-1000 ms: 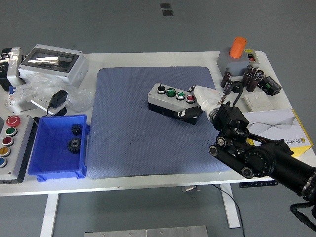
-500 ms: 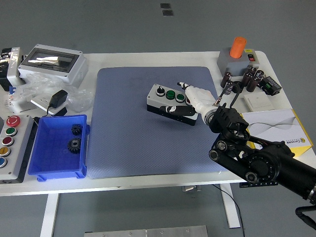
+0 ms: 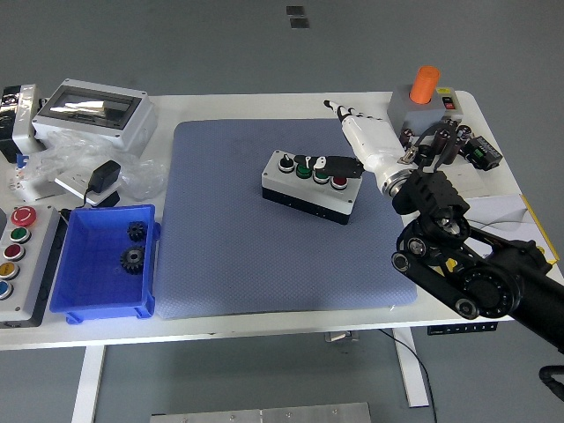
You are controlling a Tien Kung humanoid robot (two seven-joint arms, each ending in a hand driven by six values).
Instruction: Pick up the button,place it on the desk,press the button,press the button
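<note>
The button box [image 3: 304, 192] is grey with a black base and lies flat on the blue mat [image 3: 229, 238], right of the mat's middle. It carries a black knob, two green buttons and a red button [image 3: 339, 182] in a row. My right hand [image 3: 357, 141] is white and hovers over the box's right end. Its fingers [image 3: 342, 113] stretch out toward the far side. One black-tipped digit reaches across the top, its tip near the first green button. The hand holds nothing. The left arm is out of view.
A blue bin [image 3: 84, 295] with two black gears stands at the front left, a button panel [image 3: 16, 256] beside it. A grey enclosure [image 3: 92, 110] and plastic bags lie at the back left. An orange-capped device [image 3: 423, 95], black connectors [image 3: 451, 141] and papers [image 3: 498, 211] lie at the right.
My right hand has let go of the box's right end and risen toward the far right. One digit now lies over the buttons. The box has settled flat on the mat.
</note>
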